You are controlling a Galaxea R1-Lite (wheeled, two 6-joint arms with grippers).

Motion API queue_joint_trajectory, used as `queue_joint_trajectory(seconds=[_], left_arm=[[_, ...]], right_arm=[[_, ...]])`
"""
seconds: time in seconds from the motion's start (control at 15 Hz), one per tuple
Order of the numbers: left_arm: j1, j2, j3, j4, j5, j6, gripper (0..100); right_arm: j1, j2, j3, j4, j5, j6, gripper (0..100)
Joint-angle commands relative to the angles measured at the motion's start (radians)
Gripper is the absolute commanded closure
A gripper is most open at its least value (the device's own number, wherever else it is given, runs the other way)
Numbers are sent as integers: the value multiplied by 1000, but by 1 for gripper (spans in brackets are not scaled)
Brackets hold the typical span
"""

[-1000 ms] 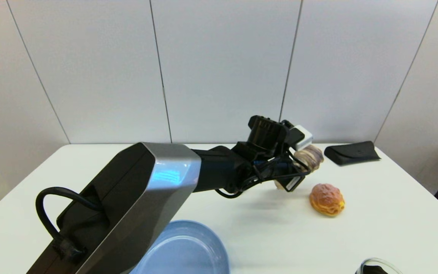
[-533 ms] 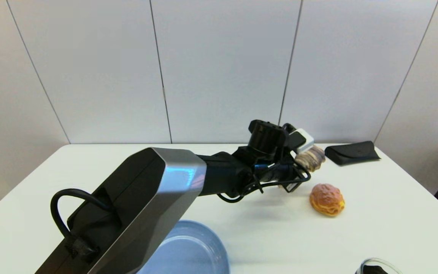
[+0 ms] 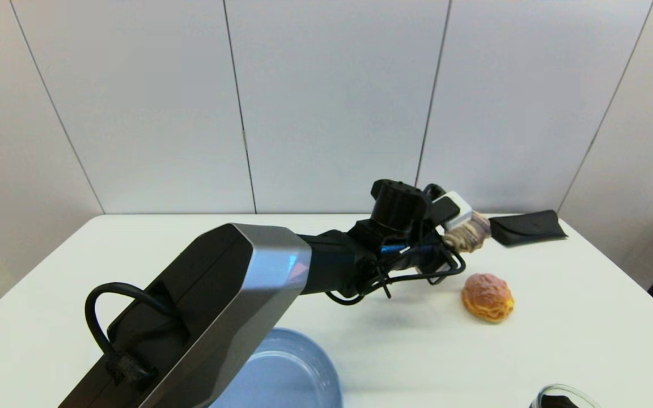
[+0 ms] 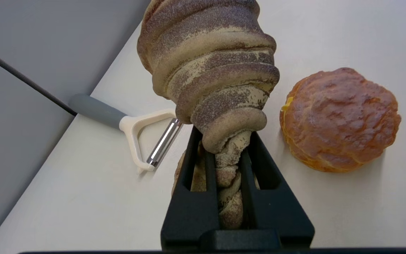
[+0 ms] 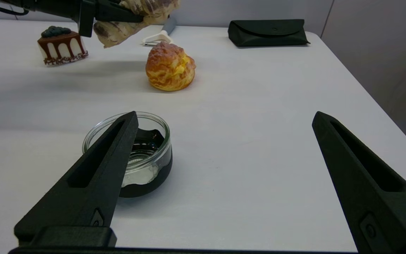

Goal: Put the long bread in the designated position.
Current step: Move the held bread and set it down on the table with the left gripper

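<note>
The left gripper (image 4: 224,155) is clamped on the long bread (image 4: 210,67), its two black fingers (image 4: 192,197) pinching the loaf's narrow end while the thick ridged body juts out past the tips. In the head view the left arm reaches across the white table (image 3: 559,351) toward its far right part, and the loaf (image 3: 467,233) hangs in the air above the tabletop, clear of the surface. The round orange-golden bun (image 3: 487,297) sits on the table near the held loaf, on the robot's side of it, not touching it. A peeler (image 4: 143,130) with a grey handle and white head lies close to the table's far edge by the wall. A black pouch (image 3: 525,228) rests at the far right corner. From the right wrist, a small chocolate-dripped cake (image 5: 62,47) stands on the table beneath the left arm. The right gripper (image 5: 224,197) hovers low at the near right side with its fingers wide apart, a glass jar (image 5: 143,155) beside one finger. The blue oval plate (image 3: 298,368) lies at the near edge.
</note>
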Motion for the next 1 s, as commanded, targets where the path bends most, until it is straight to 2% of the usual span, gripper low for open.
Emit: queue_joint_trajectory(seconds=[0.07,0.6,1.0], left_arm=[[0,12,0,-25,-59,2,100],[-3,41,0,-48,-108,26,100],[-3,52,0,-62,-110,34,100]], right_arm=[[0,1,0,0,1,-1,0],[0,1,0,0,1,-1,0],[0,1,0,0,1,-1,0]])
